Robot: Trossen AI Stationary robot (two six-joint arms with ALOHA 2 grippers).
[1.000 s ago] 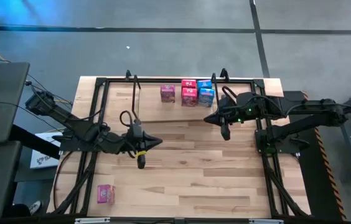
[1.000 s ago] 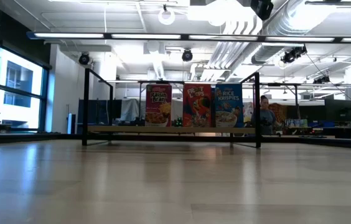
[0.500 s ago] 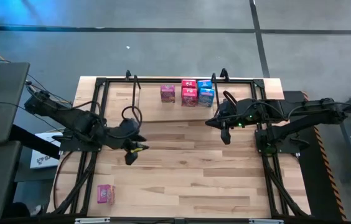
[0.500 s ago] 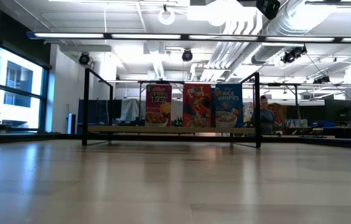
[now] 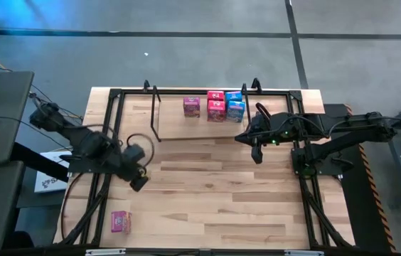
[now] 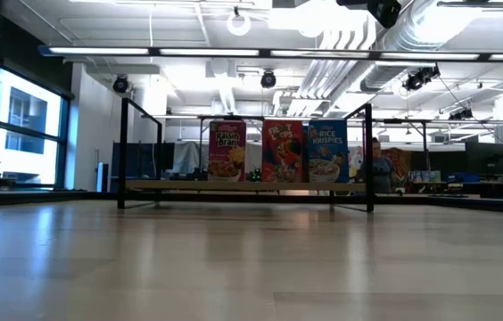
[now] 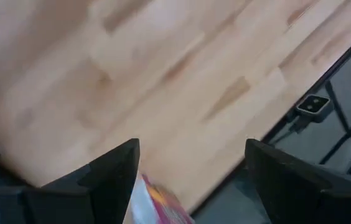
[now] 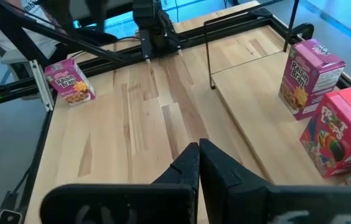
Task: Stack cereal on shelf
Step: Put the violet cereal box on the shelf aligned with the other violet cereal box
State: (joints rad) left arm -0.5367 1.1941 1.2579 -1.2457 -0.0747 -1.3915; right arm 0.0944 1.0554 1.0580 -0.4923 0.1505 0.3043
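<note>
Five cereal boxes (image 5: 216, 106) stand close together on the shelf (image 5: 186, 124) at the counter's (image 5: 215, 199) far edge; a sixth pink box (image 5: 121, 222) lies alone near the front left corner. Between them the counter is bare wood. The left claw (image 5: 138, 181) moves toward that lone box, fingers apart, holding nothing. The right claw (image 5: 256, 153) hangs beside the shelf, fingers pressed together, empty.

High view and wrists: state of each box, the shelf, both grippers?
Raisin Bran box: upright on shelf.
Froot Loops boxes: upright on shelf.
Rice Krispies boxes: upright on shelf, beside the Froot Loops boxes.
Loose box: on table near front left corner, not on shelf.
Shelf: holds five boxes.
Left gripper: open, empty.
Right gripper: shut, empty.
</note>
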